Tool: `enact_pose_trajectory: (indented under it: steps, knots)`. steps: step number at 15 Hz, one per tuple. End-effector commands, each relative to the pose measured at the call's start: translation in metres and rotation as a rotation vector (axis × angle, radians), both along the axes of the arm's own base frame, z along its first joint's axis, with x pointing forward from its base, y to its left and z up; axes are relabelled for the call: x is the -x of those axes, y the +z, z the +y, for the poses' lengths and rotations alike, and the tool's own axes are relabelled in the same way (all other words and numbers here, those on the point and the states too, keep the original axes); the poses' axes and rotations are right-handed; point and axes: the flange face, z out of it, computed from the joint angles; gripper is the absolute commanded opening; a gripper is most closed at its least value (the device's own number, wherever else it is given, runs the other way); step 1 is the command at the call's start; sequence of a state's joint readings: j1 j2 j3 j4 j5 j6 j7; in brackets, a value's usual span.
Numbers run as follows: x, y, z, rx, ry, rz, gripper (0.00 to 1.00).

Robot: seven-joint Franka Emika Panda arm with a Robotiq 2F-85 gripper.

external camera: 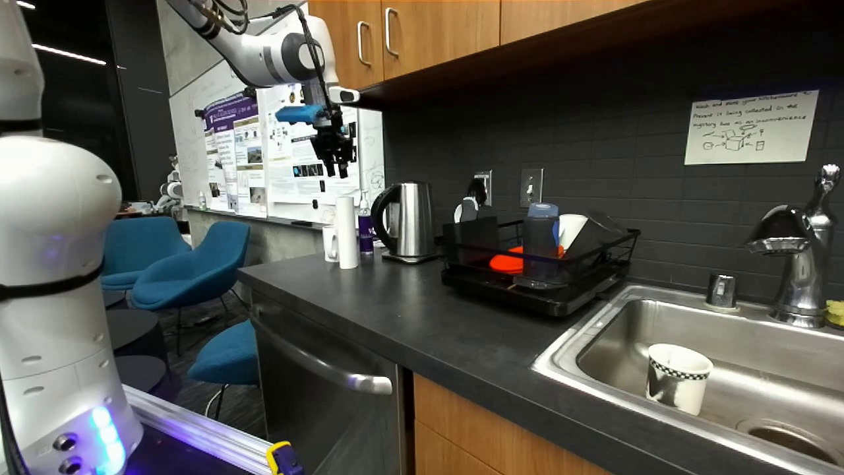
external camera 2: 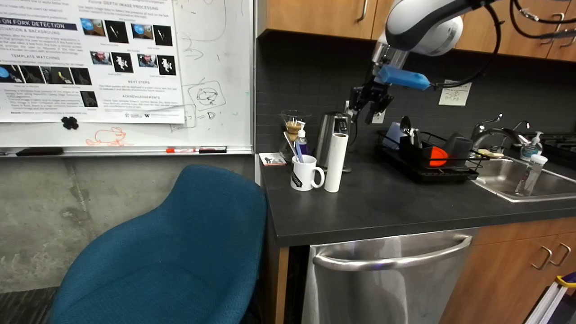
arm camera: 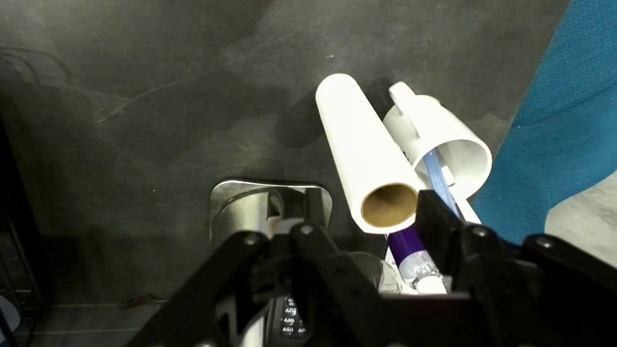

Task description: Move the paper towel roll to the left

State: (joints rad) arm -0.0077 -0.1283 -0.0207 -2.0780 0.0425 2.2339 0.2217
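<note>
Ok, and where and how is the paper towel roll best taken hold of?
Grip the paper towel roll near its top, probably from above, closing the gripper across its round sides. It stands upright, slim and taller than the white mug beside it, so a high grip should clear the mug's handle.

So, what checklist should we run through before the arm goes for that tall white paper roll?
Tall white paper towel roll standing upright: ok.
Black robot gripper open: ok, jaws apart.
Gripper around the roll: not ok, it hangs higher.
Space left of the roll free: not ok, in both exterior views a white handled mug stands there.
Mug not touching the roll: cannot tell.
Black-handled steel kettle apart from the roll: ok.
</note>
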Motion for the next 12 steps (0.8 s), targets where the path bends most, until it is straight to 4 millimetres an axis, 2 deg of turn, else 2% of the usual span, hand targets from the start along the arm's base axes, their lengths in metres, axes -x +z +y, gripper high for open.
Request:
enact_pose_trajectory:
  steps: [1,3,4,12]
  knots:
    - [0.031,0.002,-0.001,0.017,0.078,-0.007,0.83]
    - [0.041,0.001,0.0,0.043,0.109,0.002,0.97]
    - [0.046,0.001,0.0,0.048,0.124,0.007,0.99]
    - [0.095,-0.009,-0.001,0.111,0.21,0.074,1.0]
